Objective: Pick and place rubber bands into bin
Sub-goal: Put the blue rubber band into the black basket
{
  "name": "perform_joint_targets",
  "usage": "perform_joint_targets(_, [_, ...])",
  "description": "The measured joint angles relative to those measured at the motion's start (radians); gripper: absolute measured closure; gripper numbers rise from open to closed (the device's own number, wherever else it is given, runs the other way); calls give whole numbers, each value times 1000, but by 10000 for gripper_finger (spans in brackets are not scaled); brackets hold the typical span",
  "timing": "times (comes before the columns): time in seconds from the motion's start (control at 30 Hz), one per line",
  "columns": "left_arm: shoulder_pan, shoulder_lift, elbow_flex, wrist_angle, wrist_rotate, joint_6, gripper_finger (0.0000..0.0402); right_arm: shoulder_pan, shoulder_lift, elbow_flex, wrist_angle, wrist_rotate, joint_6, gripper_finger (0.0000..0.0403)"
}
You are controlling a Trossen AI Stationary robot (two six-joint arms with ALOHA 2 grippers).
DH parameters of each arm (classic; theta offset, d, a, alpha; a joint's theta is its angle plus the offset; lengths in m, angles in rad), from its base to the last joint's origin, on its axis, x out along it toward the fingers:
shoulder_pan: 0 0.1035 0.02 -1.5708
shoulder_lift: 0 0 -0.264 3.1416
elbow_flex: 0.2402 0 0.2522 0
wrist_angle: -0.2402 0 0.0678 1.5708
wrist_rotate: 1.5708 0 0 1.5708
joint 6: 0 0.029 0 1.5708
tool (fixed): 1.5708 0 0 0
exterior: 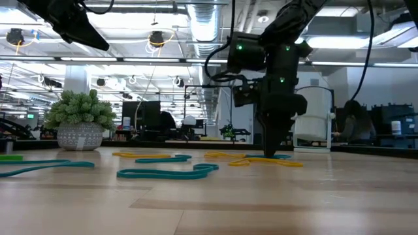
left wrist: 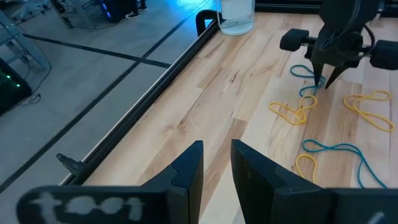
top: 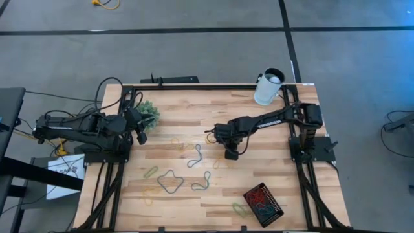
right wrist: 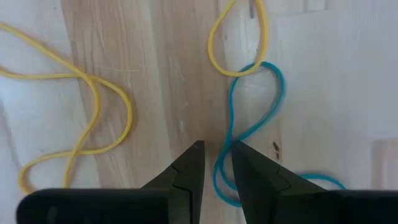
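Right pincer [right wrist: 216, 163] down on surface [top: 194, 107], tips narrowly spread astride blue rubber band [right wrist: 255, 118]. Close squarely, catch only blue, lift slowly toward bin [top: 263, 203].

Left pincer [left wrist: 216, 167] at bottom centre of frame, two dark fingers [left wrist: 189, 168] with a narrow gap, nothing between them, above bare wooden surface [left wrist: 205, 106]. Right pincer [left wrist: 323, 79] at upper right, tips down on a blue rubber band [left wrist: 303, 73]. Yellow rubber bands [left wrist: 292, 112] and another blue one [left wrist: 339, 149] lie right of centre. Clear cup [left wrist: 237, 15] at top edge.
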Motion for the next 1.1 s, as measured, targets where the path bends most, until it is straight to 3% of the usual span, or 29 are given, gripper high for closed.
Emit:
perform_joint_targets(0.3, [0,0,0,-1,0,0,329,1,42,9,-19,-14,4,331])
perform_joint_targets(0.57, [0,0,0,0,0,1,329,21,-22,106,-268,-64,16,396])
perform_joint_targets(0.83, [0,0,0,-2,9,0,329,148,-198,251,-590,-51,248,399])
perform_joint_targets(1.1, [0,0,0,-2,16,-1,329,448,-399,262,-587,-39,661,402])
